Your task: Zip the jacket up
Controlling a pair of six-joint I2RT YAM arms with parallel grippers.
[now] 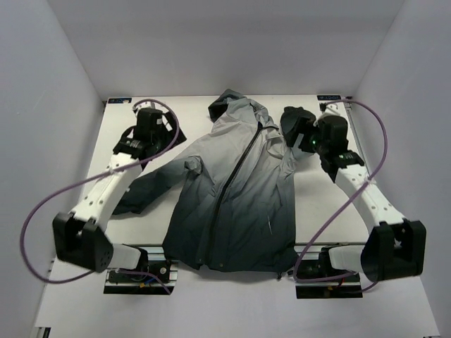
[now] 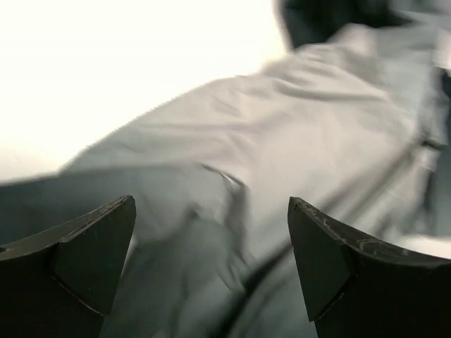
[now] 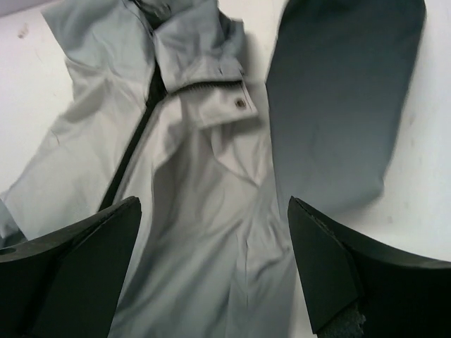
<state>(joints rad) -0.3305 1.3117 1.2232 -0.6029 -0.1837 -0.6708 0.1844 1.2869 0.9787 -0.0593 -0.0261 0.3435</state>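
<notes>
Here, jacket (image 1: pixel 246 190) lying flat, left gripper (image 2: pixel 211 211) wide beside it, right gripper (image 3: pixel 215 208) wide above its right sleeve

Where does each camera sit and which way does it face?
Top external: above and behind the bases, looking down on the table and spread jacket; left arm and right arm show.
Left wrist: on that arm, looking past open left fingers at blurred jacket cloth.
Right wrist: on that arm, looking down past open right fingers at the zipper and a dark sleeve.
Shared: the zipper, in top and right wrist.
</notes>
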